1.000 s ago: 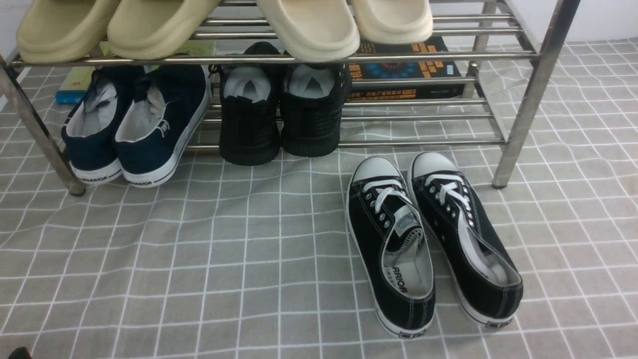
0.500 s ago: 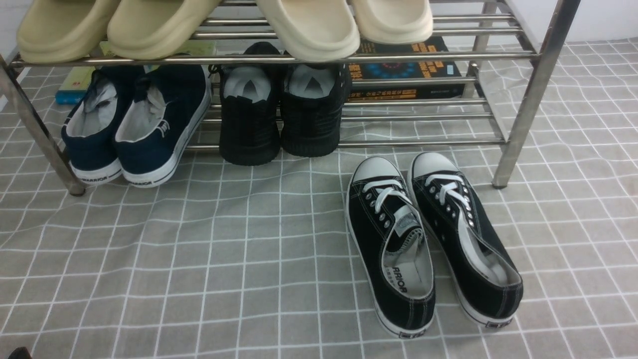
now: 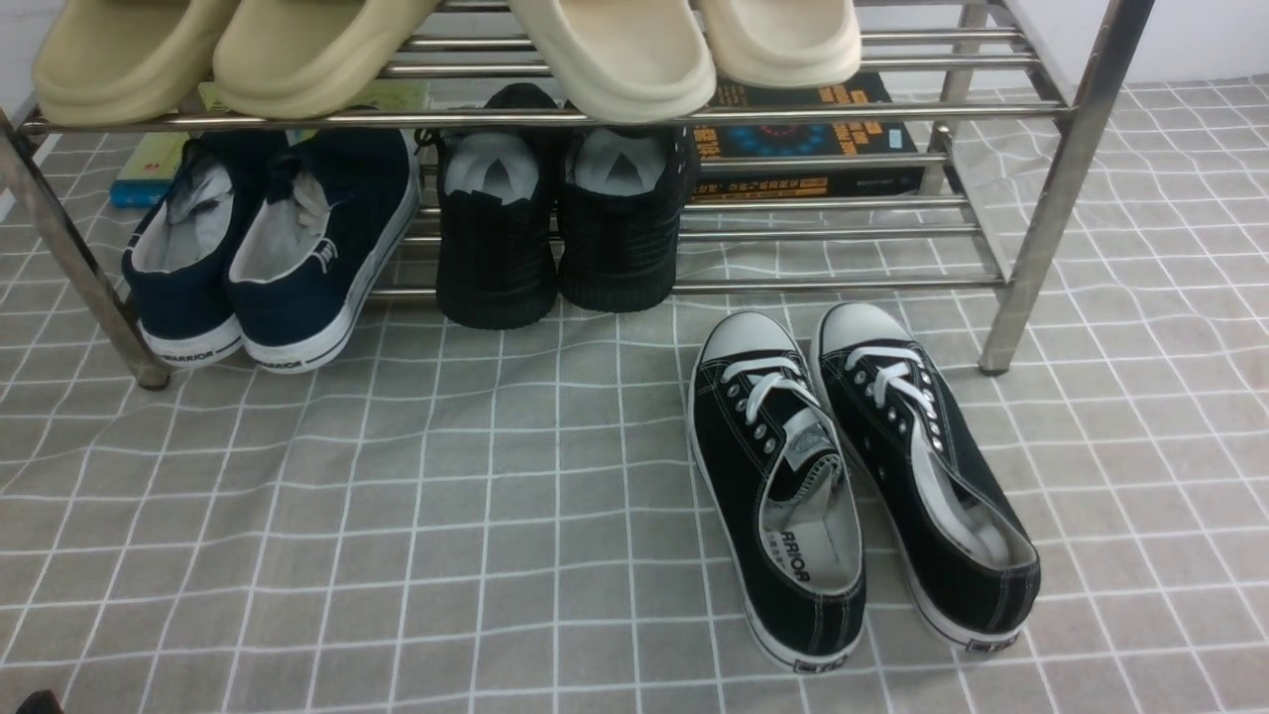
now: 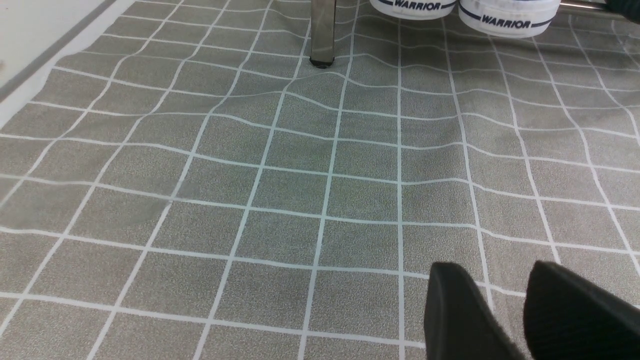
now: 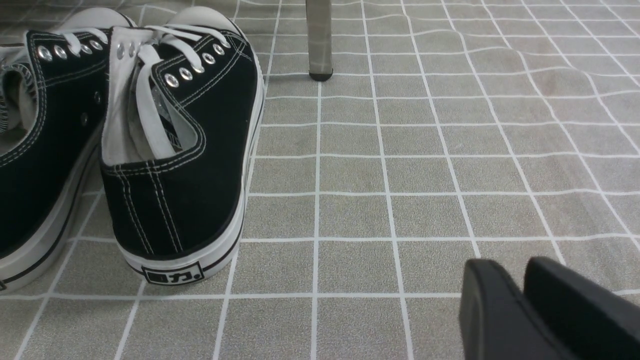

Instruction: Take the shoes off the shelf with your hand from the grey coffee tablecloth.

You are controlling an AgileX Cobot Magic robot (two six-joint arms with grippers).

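Observation:
The black canvas shoes (image 3: 763,466) with white laces and toe caps stand side by side on the grey coffee tablecloth (image 3: 446,496), just in front of the steel shelf (image 3: 1051,188), toes toward it. In the right wrist view their heels (image 5: 185,165) are close, off to one side of my right gripper (image 5: 515,270), which is slightly open and empty over bare cloth. My left gripper (image 4: 500,272) is open by a small gap, empty, low over the cloth near the shelf leg (image 4: 322,30). Neither gripper shows clearly in the front view.
On the lower tier are a navy white-soled pair (image 3: 288,258) and an all-black knit pair (image 3: 555,238). Beige slippers (image 3: 297,50) lie on the upper tier, and books (image 3: 813,129) lie behind. A shelf leg (image 5: 319,40) stands beyond the canvas shoes.

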